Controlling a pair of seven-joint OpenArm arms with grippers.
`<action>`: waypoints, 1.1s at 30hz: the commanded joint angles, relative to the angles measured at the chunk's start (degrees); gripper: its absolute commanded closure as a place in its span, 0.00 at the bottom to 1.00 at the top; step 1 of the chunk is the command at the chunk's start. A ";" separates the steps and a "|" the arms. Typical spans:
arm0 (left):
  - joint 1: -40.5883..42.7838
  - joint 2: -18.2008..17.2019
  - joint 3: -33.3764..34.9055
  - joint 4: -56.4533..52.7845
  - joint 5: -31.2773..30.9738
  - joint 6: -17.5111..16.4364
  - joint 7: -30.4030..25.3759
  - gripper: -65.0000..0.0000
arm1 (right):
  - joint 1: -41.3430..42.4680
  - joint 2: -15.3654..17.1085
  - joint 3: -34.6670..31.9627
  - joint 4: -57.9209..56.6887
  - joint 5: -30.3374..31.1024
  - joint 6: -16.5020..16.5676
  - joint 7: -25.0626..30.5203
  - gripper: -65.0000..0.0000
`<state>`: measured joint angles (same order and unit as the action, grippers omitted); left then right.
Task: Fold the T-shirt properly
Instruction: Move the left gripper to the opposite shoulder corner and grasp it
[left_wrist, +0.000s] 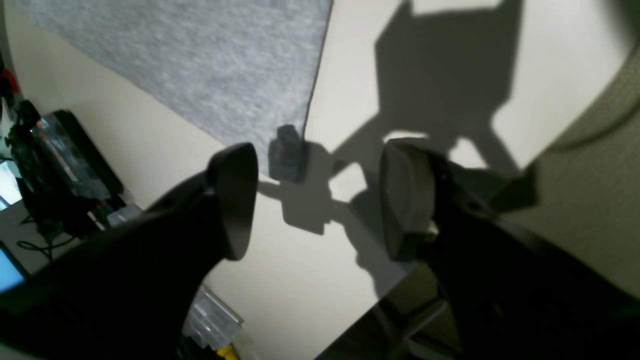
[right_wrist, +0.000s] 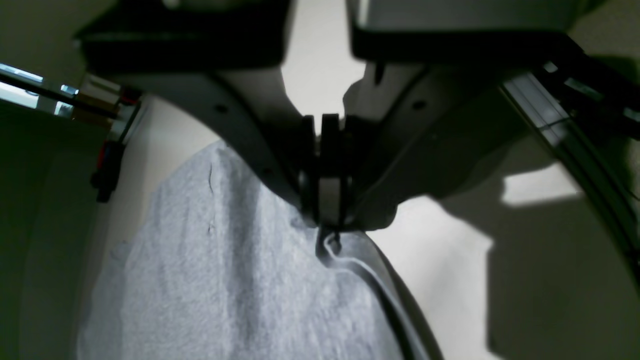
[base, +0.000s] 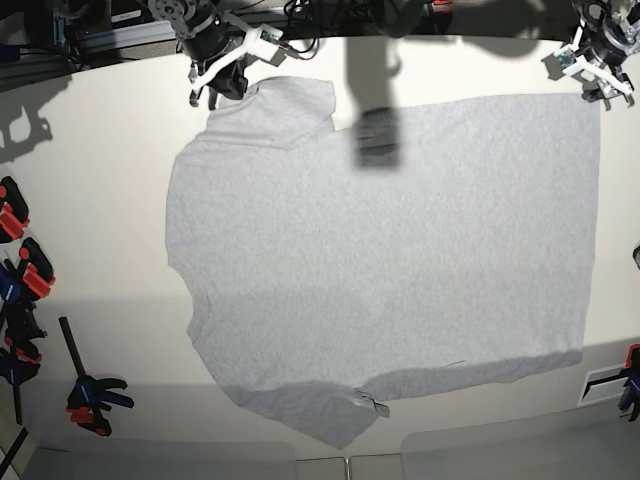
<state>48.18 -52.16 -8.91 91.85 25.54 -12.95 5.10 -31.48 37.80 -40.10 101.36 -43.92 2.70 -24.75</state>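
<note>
Black pads of our left claw (left_wrist: 320, 200) fill the near field of its wrist view, standing wide apart with nothing between them, hovering over bare desk just off a corner of the large light heather-grey short-sleeved cotton T-shirt (base: 390, 260). That shirt is the biggest thing before us: it lies spread flat, plain side up, across most of the cream-white desk (base: 110, 200), hem toward the left arm's end and sleeves toward the right arm's. One sleeve lies near the far edge, the other points toward the near edge.

We judge that we are at the very start of a fold. Our right claw (right_wrist: 327, 220) is closed on a pinch of fabric at the shirt's edge, close to the far sleeve, where a small ridge of cloth rises between its tips. The next move calls for our left claw to come down on the hem corner beside it and close, so that both ends of the far edge can be lifted together and carried over evenly.

The cloth looks smooth, with only faint creases.
</note>
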 joint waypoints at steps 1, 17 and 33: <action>-0.92 -0.70 -0.37 0.17 -0.52 0.26 -0.66 0.45 | -1.42 0.61 -0.55 -0.98 3.56 3.15 -2.27 1.00; -16.70 0.72 17.42 -13.92 -2.78 2.03 2.27 0.46 | -1.42 0.59 -0.52 -0.98 3.56 1.07 -2.29 1.00; -18.64 0.72 22.56 -15.19 -2.62 6.91 7.17 1.00 | -3.96 0.61 -0.55 -0.98 3.41 -3.56 -3.23 1.00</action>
<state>28.38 -51.24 12.88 77.14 24.25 -1.83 10.50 -34.24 37.80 -40.29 101.10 -43.29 -3.60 -25.54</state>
